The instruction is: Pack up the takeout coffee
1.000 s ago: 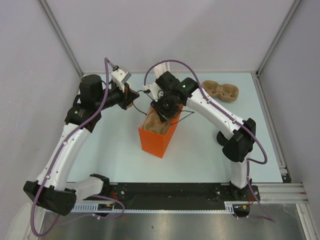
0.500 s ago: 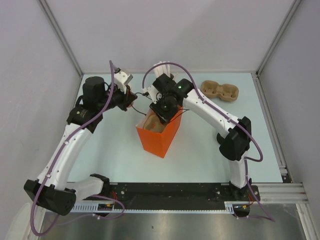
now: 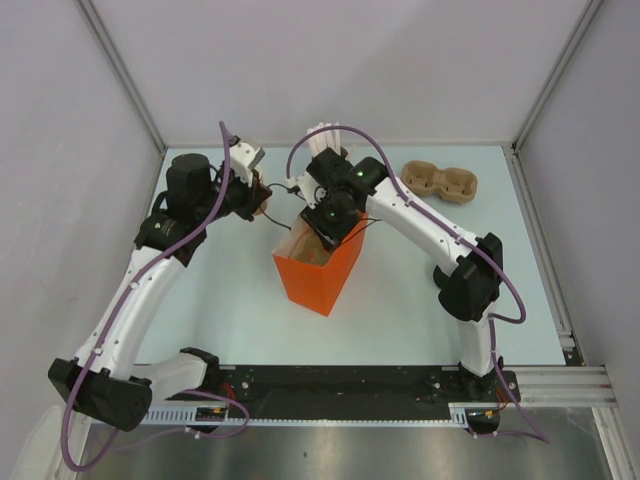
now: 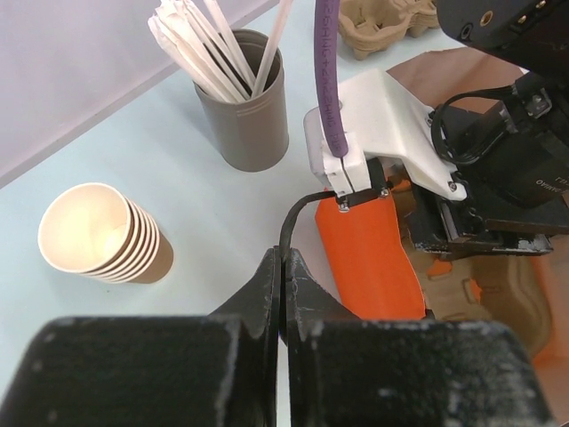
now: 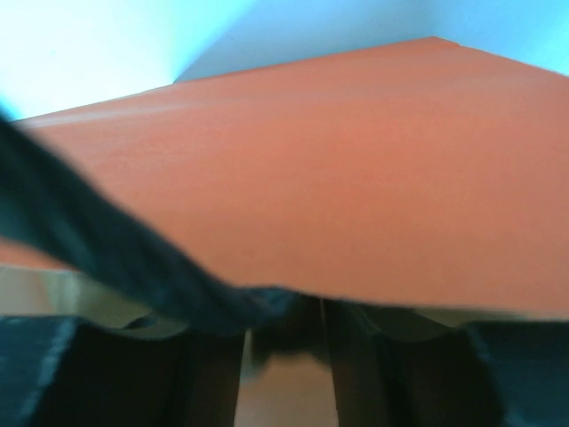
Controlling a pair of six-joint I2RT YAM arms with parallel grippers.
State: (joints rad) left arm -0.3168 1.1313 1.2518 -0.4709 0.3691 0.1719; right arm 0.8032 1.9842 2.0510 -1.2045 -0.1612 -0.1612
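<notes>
From above, the open orange paper bag [image 3: 318, 275] stood on the pale blue worktop [image 3: 230, 300] between the two arms. A tan moulded-pulp cup carrier [image 3: 440, 182] lay well apart from it at the far right. The right pincer [image 3: 327, 232] reached down into the bag's mouth, where some tan cardboard showed, but that view was too distant to show how its jaws stood.

The right wrist view gave no more. It was filled with a blurred orange wall of the bag, crossed by a dark band. Between the dark fingers at the bottom edge was a brownish patch too smeared to name, so I could not tell whether that pincer was released or grasping anything.

The left wrist view showed what the overhead one hid behind the arms. A grey cup of white sticks [image 4: 244, 111] stood upright, and a stack of nested brown paper cups [image 4: 102, 236] lay tipped on its side near it. That view also showed the left pincer [image 4: 283, 276] clenched tight, its fingers pressed together on the thin black cord handle [image 4: 298, 213] of the bag, which curved up out of the seam between them.

No view showed the small tan-brown paper cup of takeout coffee clearly, so I could not tell where it sat.
</notes>
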